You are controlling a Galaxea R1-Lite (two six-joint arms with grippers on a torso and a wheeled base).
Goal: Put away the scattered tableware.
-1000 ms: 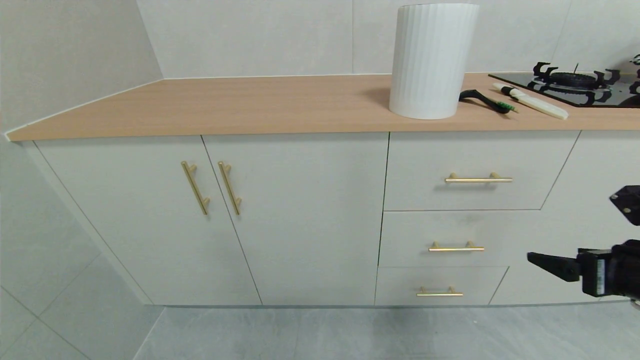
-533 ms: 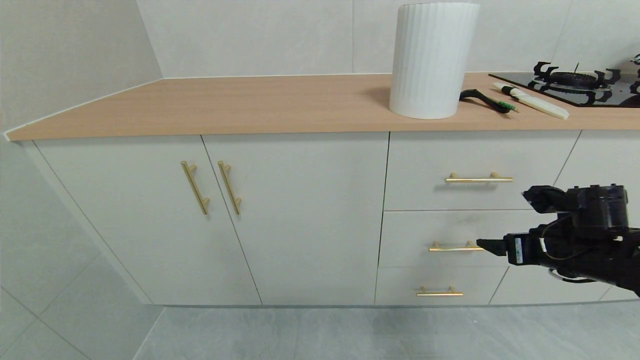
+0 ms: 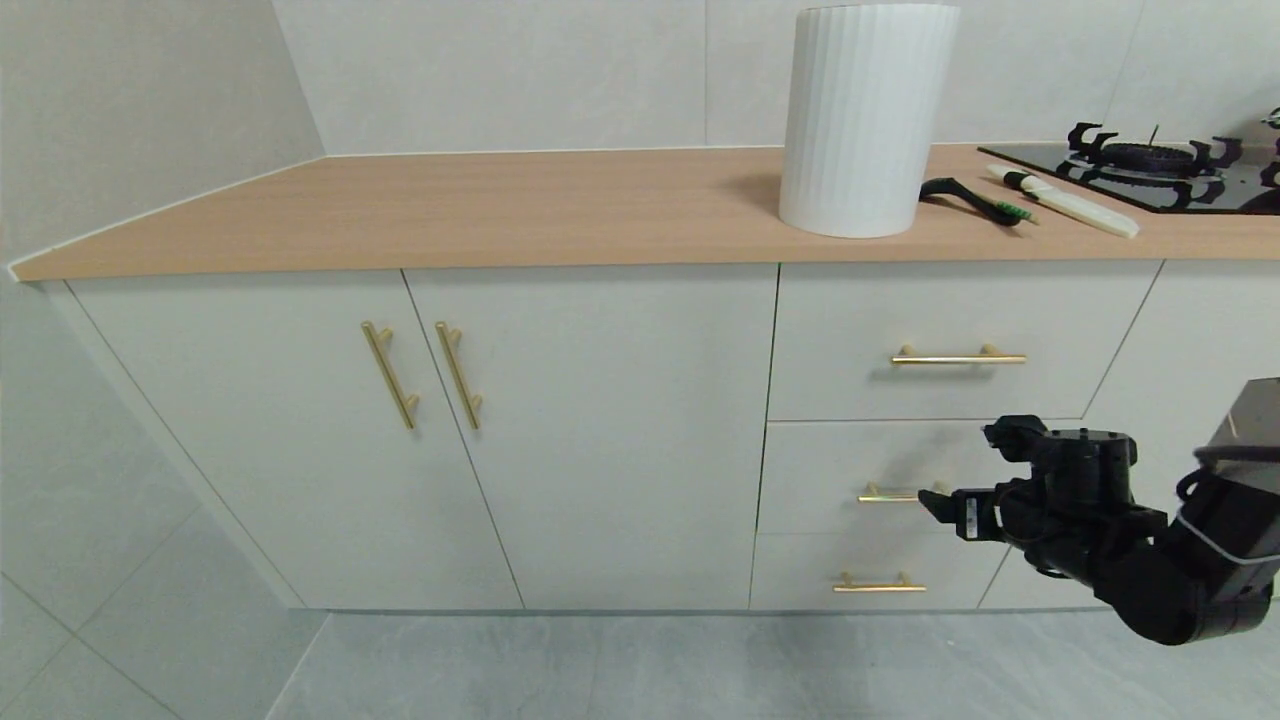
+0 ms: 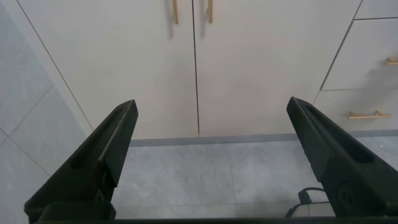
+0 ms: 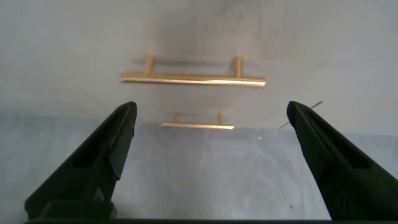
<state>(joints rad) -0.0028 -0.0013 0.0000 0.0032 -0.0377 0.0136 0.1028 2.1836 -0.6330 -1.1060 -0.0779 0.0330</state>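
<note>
A: What's nearest?

B: The right claw (image 3: 957, 465), jaws spread, lower right. The middle drawer handle (image 3: 893, 493) lies level, just ahead of it. The left claw (image 4: 211, 109) gapes too, well off by the cupboard doors (image 4: 261, 62).

A: And the tableware?

B: Upper right on the bench (image 3: 500, 210): black-handled tool (image 3: 975, 200) and white knife (image 3: 1075, 205), beside the ribbed canister (image 3: 860, 120), knife tip close to the front edge.

Right gripper (image 3: 958, 466) jaws spread; clear path ahead to middle drawer handle (image 5: 193, 79); bottom handle (image 5: 198, 126) below, apart.
</note>
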